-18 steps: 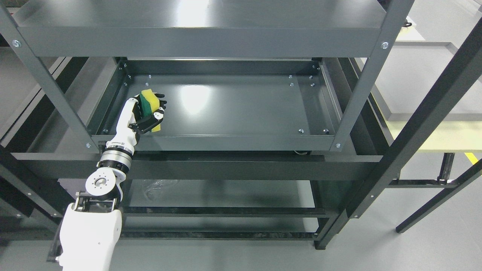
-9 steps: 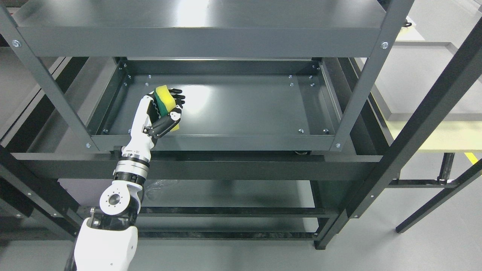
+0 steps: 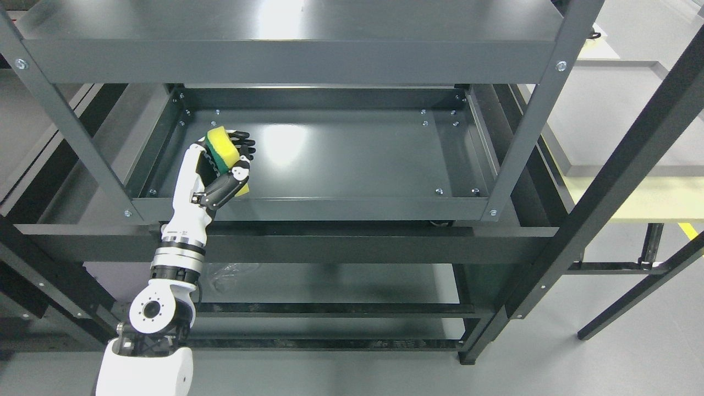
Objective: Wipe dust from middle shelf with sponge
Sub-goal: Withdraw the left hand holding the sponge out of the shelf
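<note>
Left hand (image 3: 220, 168) reaches over the front rim into the middle shelf (image 3: 352, 159), fingers closed around a yellow-and-green sponge (image 3: 223, 149), held over the shelf's left portion near the front edge

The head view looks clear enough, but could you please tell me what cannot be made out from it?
- Underside of the sponge: hidden by the left hand, so contact with the middle shelf is unclear.
- Dust on that shelf: too fine to see, with glare.
- Right arm: out of view.
- Top shelf: cut off by the upper edge.
</note>
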Available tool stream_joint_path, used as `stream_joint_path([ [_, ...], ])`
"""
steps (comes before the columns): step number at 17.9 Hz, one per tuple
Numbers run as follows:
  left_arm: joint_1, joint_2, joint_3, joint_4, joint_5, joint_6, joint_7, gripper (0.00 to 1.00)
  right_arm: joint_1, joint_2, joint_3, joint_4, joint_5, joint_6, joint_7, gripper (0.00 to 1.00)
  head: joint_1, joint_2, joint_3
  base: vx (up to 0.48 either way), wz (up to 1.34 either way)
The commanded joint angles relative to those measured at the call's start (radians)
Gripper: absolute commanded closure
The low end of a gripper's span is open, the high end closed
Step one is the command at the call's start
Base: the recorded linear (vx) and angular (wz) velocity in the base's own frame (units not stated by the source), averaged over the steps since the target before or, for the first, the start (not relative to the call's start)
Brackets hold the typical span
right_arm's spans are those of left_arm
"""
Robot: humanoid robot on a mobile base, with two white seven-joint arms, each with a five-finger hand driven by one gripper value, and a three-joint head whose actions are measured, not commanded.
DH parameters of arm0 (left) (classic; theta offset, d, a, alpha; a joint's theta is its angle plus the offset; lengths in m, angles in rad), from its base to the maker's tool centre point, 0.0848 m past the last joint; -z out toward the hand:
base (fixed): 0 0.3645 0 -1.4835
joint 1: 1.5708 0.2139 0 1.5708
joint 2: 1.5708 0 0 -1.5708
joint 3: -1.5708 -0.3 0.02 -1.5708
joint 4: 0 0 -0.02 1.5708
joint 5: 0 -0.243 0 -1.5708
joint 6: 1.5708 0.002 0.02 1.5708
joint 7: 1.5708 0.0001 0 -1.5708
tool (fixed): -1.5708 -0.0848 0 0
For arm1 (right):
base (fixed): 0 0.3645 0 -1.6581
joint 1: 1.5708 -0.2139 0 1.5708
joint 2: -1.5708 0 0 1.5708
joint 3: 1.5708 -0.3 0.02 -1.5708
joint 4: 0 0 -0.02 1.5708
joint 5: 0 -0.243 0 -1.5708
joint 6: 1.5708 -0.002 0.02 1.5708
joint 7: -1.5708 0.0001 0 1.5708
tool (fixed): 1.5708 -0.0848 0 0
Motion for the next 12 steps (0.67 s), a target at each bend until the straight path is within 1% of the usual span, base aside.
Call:
stream_joint_path([
  [1, 0.052, 0.002, 0.057, -0.071, 0.001, -0.003, 0.001, 1.00, 0.000, -0.017, 0.000, -0.017, 0.000, 0.072, 0.005, 0.00, 0.0000, 0.000, 0.000, 0.000, 0.00],
  [12, 0.058, 0.002, 0.053, -0.071, 0.003, 0.001, -0.003, 1.00, 0.000, -0.017, 0.000, -0.017, 0.000, 0.072, 0.005, 0.00, 0.0000, 0.000, 0.000, 0.000, 0.00],
])
